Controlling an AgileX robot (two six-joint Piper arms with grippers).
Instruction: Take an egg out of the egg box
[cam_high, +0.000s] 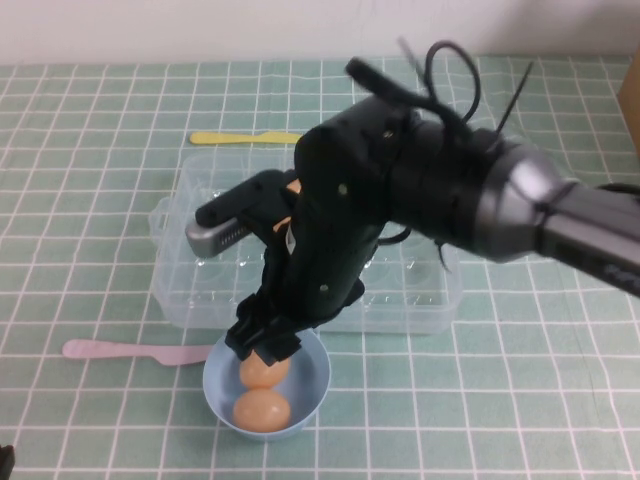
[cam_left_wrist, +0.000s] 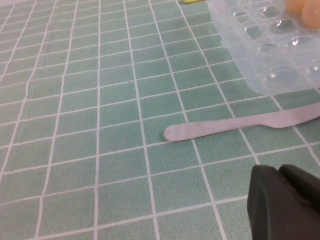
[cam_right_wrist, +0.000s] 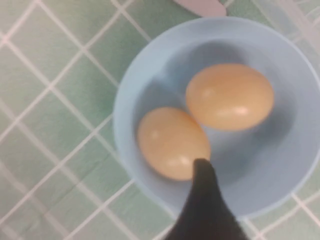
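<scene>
The clear plastic egg box (cam_high: 200, 270) lies mid-table, largely covered by my right arm. In the left wrist view the egg box (cam_left_wrist: 280, 75) holds two orange-tan eggs (cam_left_wrist: 299, 6) at its far end. Two more eggs lie in the light blue bowl (cam_high: 318, 385) in front of the box, one egg (cam_high: 262, 410) near me and one egg (cam_high: 266, 372) behind it. My right gripper (cam_high: 262, 346) hangs open just above the bowl, holding nothing. One of its fingers (cam_right_wrist: 202, 200) shows over the bowl (cam_right_wrist: 280, 170) beside an egg (cam_right_wrist: 172, 142). My left gripper (cam_left_wrist: 287, 200) hovers shut over the cloth.
A pink plastic knife (cam_high: 130, 350) lies on the green checked cloth left of the bowl, seen also as the pink knife (cam_left_wrist: 240, 125) in the left wrist view. A yellow knife (cam_high: 245, 138) lies behind the egg box. A brown edge (cam_high: 630, 100) stands at the far right.
</scene>
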